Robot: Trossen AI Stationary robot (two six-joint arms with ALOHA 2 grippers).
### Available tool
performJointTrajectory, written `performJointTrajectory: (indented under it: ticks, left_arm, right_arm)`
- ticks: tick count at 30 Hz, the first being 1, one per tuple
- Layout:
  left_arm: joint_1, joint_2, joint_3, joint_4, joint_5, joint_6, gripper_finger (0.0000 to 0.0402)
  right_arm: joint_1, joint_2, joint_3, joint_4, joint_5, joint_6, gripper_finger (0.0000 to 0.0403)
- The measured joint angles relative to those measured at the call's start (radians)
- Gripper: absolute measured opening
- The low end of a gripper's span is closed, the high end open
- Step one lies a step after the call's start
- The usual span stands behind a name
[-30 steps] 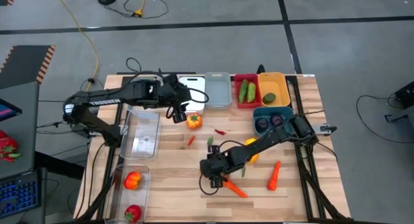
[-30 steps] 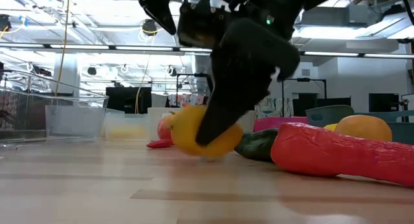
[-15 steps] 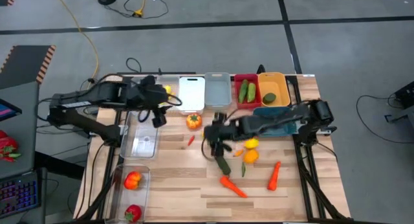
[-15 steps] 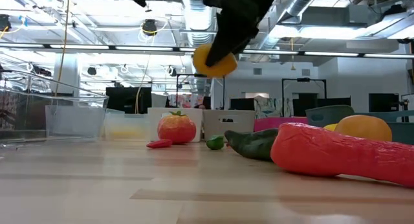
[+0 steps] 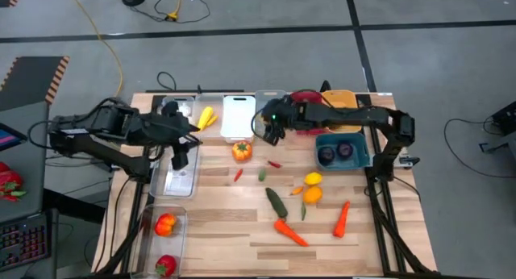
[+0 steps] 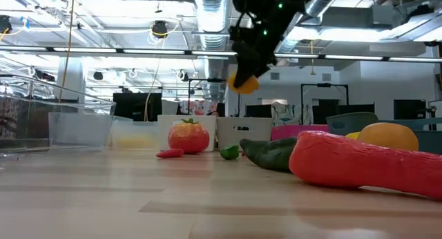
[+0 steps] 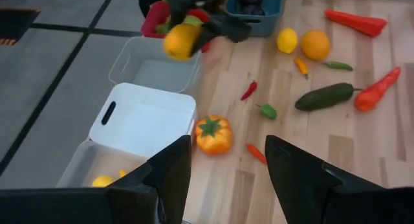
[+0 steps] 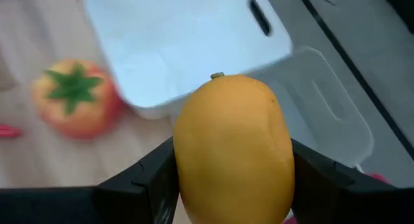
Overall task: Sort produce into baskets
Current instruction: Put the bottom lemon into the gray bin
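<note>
**Right claw holds a yellow fruit above the row of baskets**

The wooden table carries a row of baskets along its far edge and loose produce across its middle. The left arm reaches in from the left side, its left claw hanging over a clear basket with its fingers parted and nothing between them. The right arm stretches across from the right side; the right claw is clamped on a yellow fruit, held in the air over the near edge of the grey basket, just beside the white basket. The red basket, orange-yellow basket and teal basket lie under or beside that arm, the teal one holding purple rounds. On the table lie an orange-red tomato near the white basket, a cucumber, two carrots, a lemon, an orange round and small chilies.
</note>
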Motion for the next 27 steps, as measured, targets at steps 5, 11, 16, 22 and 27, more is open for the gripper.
performJointTrajectory:
  ticks: [5, 11, 16, 22, 27]
  left_arm:
    - [-0.03, 0.001, 0.0, 0.0, -0.011, 0.0, 0.0185]
    - [-0.044, 0.008, 0.0, 0.001, -0.034, 0.023, 0.0185]
    - [-0.045, 0.008, 0.0, 0.001, -0.048, 0.026, 0.0185]
    - [-0.045, 0.008, 0.0, 0.0, -0.051, 0.026, 0.0185]
    - [-0.045, 0.008, 0.0, 0.0, -0.051, 0.026, 0.0185]
  right_arm:
    - [-0.069, 0.003, 0.001, 0.016, -0.002, 0.001, 0.0255]
    - [-0.108, 0.028, 0.001, 0.014, -0.002, 0.001, 0.0255]
    - [-0.114, 0.05, 0.002, 0.023, -0.005, 0.008, 0.0255]
    - [-0.113, 0.066, 0.001, 0.0, -0.006, 0.008, 0.0255]
    - [-0.113, 0.066, 0.001, 0.004, -0.006, 0.008, 0.0258]
